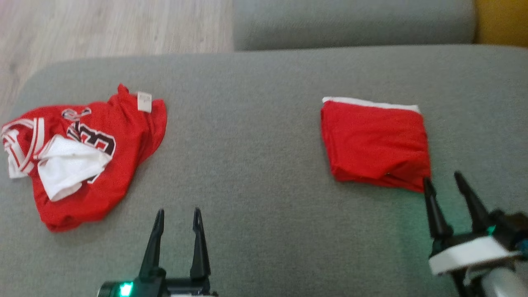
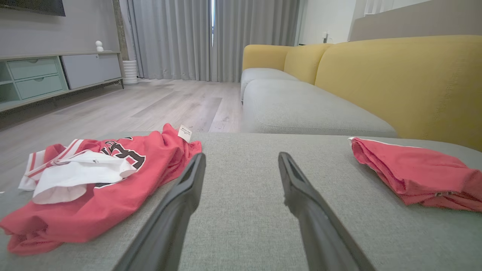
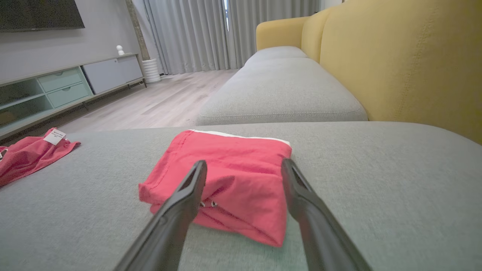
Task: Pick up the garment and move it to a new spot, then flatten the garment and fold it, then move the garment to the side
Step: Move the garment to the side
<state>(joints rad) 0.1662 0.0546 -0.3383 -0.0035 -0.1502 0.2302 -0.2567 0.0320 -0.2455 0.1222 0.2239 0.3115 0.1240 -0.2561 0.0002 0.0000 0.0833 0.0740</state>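
Garment (image 1: 375,142), folded, is laid just beside right hand (image 1: 442,177); it and left hand (image 1: 178,210) are opened wide, empty.

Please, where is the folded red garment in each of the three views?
Head view: folded garment right of centre, just above the right gripper.
Left wrist view: at the far right edge.
Right wrist view: in the centre, behind the fingers.
Shared landmark: white tag on the crumpled jersey, left of the garment in every view.
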